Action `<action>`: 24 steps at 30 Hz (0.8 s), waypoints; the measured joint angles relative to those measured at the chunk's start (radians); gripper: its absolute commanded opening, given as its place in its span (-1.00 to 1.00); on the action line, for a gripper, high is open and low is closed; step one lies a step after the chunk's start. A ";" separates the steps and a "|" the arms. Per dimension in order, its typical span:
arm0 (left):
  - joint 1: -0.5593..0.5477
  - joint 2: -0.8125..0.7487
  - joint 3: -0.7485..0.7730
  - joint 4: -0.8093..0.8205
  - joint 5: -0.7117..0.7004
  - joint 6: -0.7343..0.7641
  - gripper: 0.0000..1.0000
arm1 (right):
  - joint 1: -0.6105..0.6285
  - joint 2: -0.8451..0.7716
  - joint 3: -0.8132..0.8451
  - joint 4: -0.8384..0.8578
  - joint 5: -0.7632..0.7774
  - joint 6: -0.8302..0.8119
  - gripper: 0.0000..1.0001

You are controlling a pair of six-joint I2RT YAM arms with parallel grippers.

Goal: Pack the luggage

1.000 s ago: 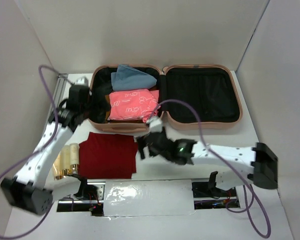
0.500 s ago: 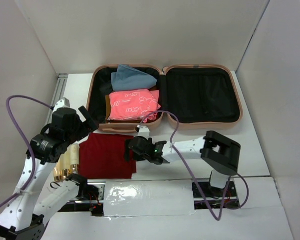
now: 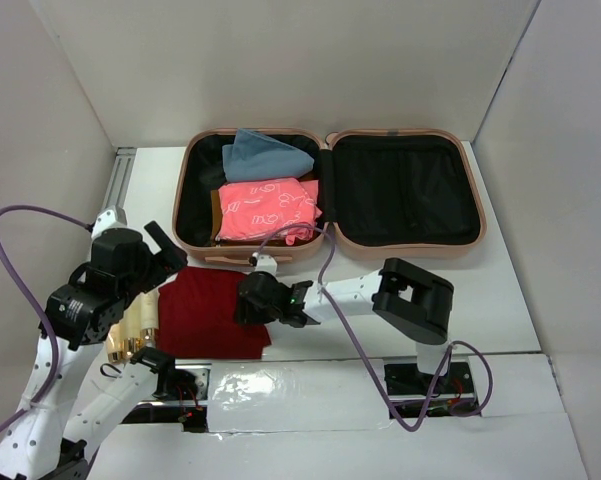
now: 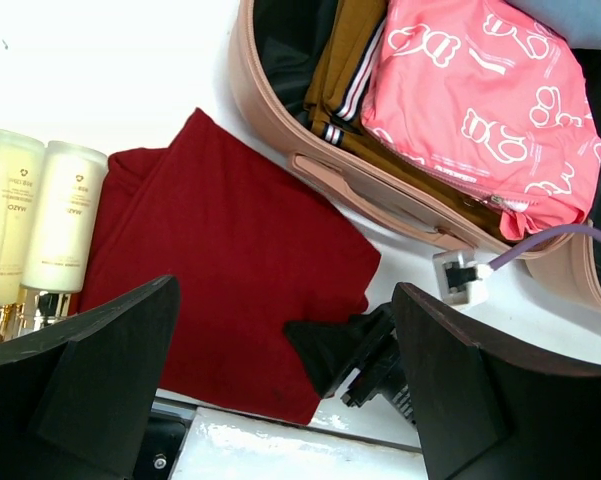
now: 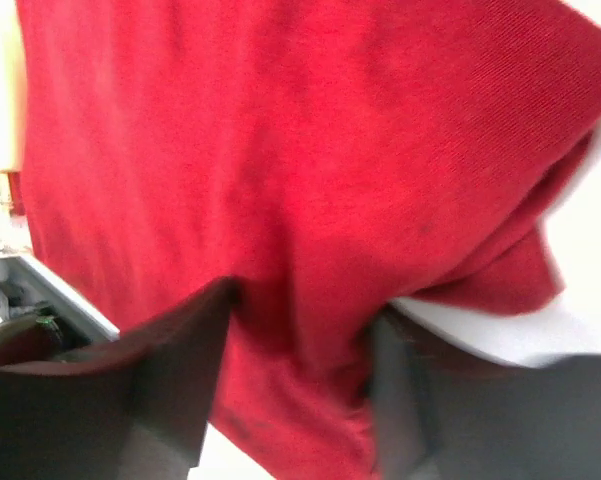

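Your right gripper (image 5: 300,340) is partly open, jaws straddling the folded dark-red knit cloth's (image 3: 205,305) edge. Your left gripper (image 4: 283,290) hangs spread wide, empty. The pale peach-pink hard-shell suitcase (image 3: 395,132) lies open just beyond.

The luggage (image 3: 420,249) is peach-pink with black inside. In it lie a pink cloth (image 3: 267,208) with white shapes and a grey-blue cloth (image 3: 265,155). Beside it lies a dark red cloth (image 3: 205,310).
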 measured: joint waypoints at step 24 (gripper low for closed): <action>0.000 -0.018 -0.059 0.087 0.003 0.050 1.00 | -0.044 -0.049 0.661 -0.607 -0.018 -0.755 -1.00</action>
